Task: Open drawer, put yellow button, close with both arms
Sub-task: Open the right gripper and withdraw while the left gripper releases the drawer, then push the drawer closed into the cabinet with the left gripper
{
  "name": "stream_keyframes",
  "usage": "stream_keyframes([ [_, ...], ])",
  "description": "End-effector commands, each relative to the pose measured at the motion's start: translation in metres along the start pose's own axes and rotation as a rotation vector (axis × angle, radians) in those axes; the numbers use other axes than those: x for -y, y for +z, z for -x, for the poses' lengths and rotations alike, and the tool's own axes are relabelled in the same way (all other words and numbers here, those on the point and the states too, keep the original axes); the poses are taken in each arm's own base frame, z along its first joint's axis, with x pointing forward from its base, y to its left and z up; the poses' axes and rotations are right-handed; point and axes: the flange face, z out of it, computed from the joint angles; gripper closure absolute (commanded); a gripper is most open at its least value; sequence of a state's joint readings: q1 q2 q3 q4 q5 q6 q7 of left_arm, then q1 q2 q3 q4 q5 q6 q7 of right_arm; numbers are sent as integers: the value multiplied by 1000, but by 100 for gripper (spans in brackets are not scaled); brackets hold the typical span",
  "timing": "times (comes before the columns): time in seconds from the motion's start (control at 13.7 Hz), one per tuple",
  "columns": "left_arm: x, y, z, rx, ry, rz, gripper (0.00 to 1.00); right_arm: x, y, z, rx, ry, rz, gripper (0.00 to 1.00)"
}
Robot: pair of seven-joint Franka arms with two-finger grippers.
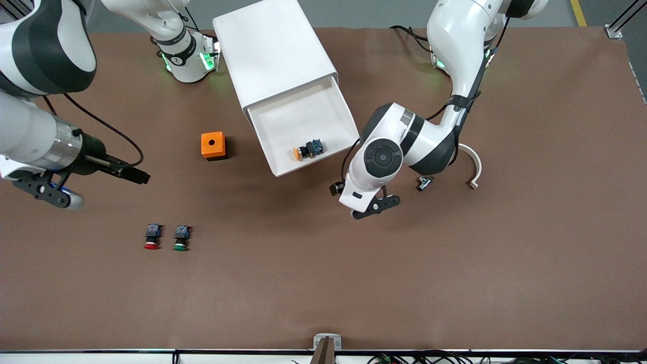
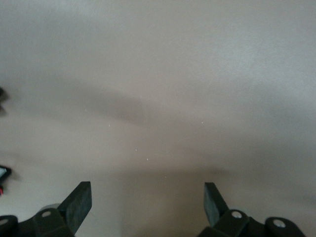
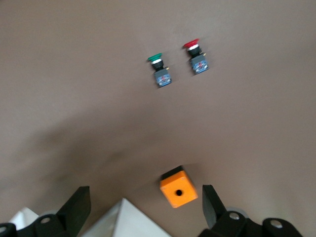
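Even, bright overhead light is falling across the brown table (image 1: 455,283), giving soft, diffuse shadows under the left arm (image 1: 399,151) and beside the white cabinet (image 1: 275,55). The cabinet's top is glaring nearly to pure white. Green indicator lights are glowing on two of the arms. The front view is staying sharp throughout. The left wrist view is looking washed out and hazy, with a broad soft shadow crossing it. The right wrist view is showing slight motion blur, softening the orange box (image 3: 178,186).
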State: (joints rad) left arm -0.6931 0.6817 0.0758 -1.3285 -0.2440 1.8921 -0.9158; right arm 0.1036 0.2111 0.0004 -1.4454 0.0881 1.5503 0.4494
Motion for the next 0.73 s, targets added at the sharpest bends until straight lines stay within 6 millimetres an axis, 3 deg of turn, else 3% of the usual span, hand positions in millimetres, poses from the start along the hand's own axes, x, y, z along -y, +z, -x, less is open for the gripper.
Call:
stream_keyframes([
  [0.0, -3, 2, 12, 33, -49, 26, 0, -38, -32, 9, -34, -110, 14, 0],
  [0.22, -6, 19, 13, 77, -107, 28, 0, -57, -55, 16, -81, -171, 35, 0],
  [0.66, -33, 28, 65, 80, -55, 13, 0, -96, -83, 37, -99, -290, 57, 0],
])
